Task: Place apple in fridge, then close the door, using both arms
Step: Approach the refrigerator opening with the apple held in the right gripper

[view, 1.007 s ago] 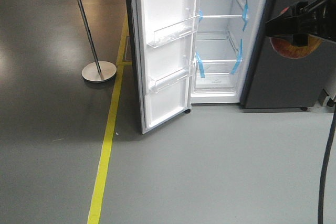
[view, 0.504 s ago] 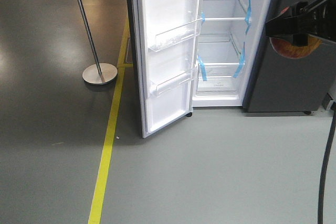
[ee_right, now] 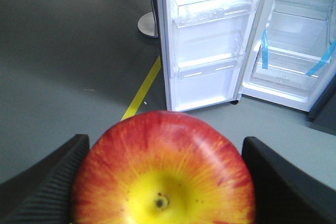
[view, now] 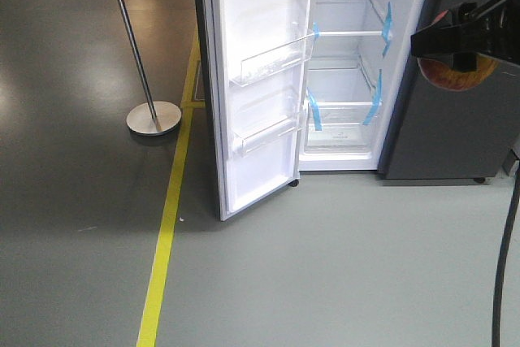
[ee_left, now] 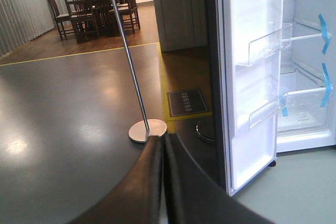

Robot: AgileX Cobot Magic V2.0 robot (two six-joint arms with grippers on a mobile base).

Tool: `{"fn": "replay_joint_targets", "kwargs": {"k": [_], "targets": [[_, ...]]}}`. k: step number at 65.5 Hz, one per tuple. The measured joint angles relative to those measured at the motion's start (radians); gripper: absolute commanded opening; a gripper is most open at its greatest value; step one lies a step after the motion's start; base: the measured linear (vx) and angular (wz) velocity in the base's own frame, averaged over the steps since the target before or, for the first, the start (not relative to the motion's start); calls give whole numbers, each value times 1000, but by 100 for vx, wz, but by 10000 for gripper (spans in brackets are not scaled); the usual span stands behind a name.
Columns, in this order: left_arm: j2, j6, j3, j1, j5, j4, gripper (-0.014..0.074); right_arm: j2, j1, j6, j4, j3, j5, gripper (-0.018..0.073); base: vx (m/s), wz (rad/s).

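Right wrist view is showing the apple [ee_right: 163,156] filling the lower frame, stem pit facing the lens, red shading into yellow. The right gripper [ee_right: 165,190] is clamping it between ribbed black pads [ee_right: 50,182] at 9 and 3 o'clock of the fruit. In the front view the apple [view: 455,76] is hanging at 2 o'clock, in the air in front of the fridge's dark side and outside the cabinet.

The fridge [view: 349,62] is standing open at 12 to 1 o'clock, with white-edged shelves [view: 345,105] and blue tape [view: 313,111] on the side walls. The door [view: 260,30] is swinging out at 11 o'clock, its clear bins [view: 272,58] facing the opening.

I judge the carry to be under way, with the placing not yet done. Doing it well is going to mean bringing the apple in toward 10 o'clock from where it hangs, level with a gap between shelves, clearing the door bins, and setting it down well back from the lip so it is not rolling out before release.

The left gripper [ee_left: 161,182] is showing its jaws pressed together on nothing, pointing toward the door's outer edge; it looks suited to the later push.

The floor [view: 325,266] is lying smooth and grey, a yellow line [view: 166,233] is running from 7 to 11 o'clock, and a stand [view: 153,116] is sitting at 10 o'clock. A table and chairs [ee_left: 94,9] are showing far off.
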Motion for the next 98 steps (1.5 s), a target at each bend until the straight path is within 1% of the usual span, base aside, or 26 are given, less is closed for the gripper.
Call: {"fn": "replay_joint_targets", "kwargs": {"k": [98], "targets": [[0,0,0,0,0,0,-8,0,0,0,0,0,0,133,9,1]]}}
